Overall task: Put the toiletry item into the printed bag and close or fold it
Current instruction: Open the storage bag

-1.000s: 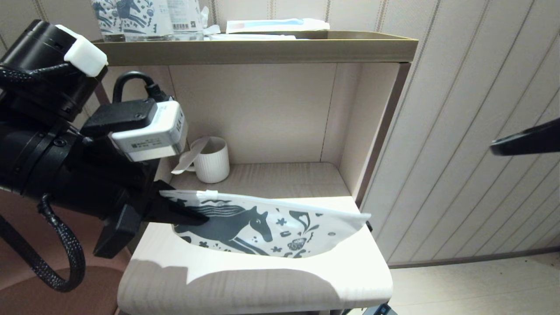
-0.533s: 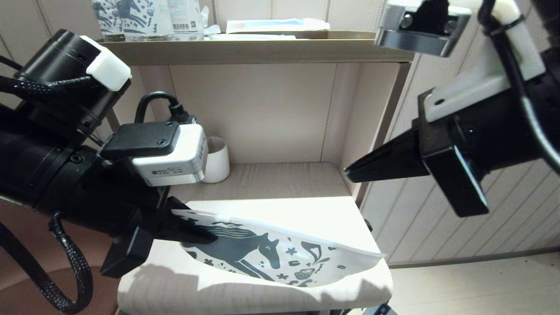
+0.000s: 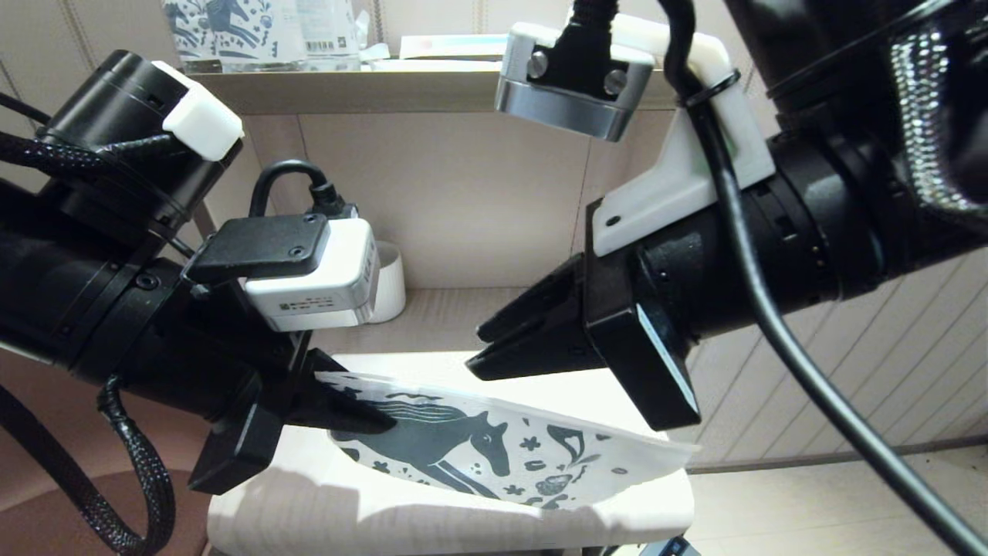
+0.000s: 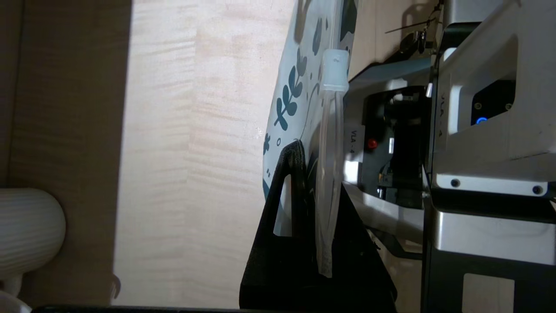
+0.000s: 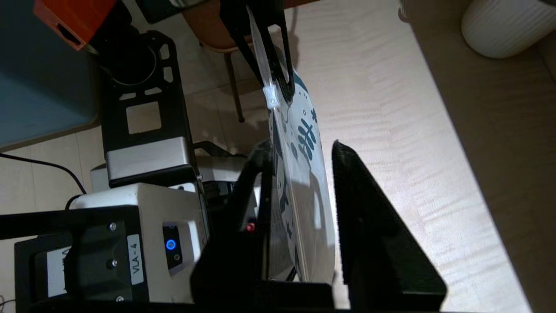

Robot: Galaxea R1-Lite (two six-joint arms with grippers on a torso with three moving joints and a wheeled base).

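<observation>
The printed bag (image 3: 525,455) hangs tilted just above the pale table (image 3: 432,525), horse print facing me. My left gripper (image 3: 370,421) is shut on the bag's left end by the zip strip (image 4: 325,182). The white slider tab (image 4: 334,69) sits a little way along the top edge. My right gripper (image 3: 477,351) is over the bag's middle, open. Its two fingers are above the bag's top edge (image 5: 304,174), not yet around it; this gripper (image 5: 300,147) holds nothing. The toiletry item is hidden behind my left wrist.
A ribbed white mug (image 3: 390,282) stands in the alcove at the back, partly behind my left wrist camera. The shelf above (image 3: 432,85) carries horse-printed packs (image 3: 231,31) and a flat packet (image 3: 448,46). A panelled wall closes the right side.
My right arm swung in from the far right to above the bag, and its jaws parted above the top edge. The left gripper moved the bag slightly right and lower.
</observation>
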